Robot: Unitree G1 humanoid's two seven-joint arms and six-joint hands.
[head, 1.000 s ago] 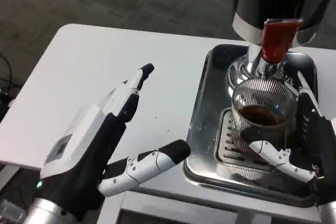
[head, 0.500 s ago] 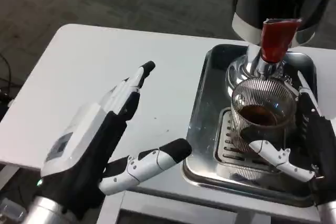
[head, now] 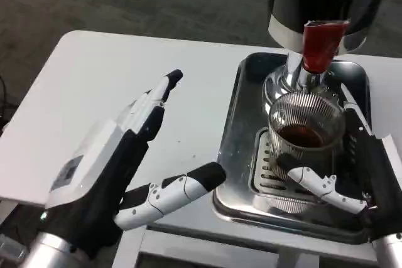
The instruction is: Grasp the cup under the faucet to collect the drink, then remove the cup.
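Holding the cup in our right hand, we see only the camera shifted. Drink sits inside under the faucet; our left hand waits, fingers apart.

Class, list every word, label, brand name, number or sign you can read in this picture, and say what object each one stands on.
None can be read.
A small grey patch on the back of the left hand may be a label, but it is too blurred to read.
The red tap handle, the ribbed cup and the metal tray show no print.
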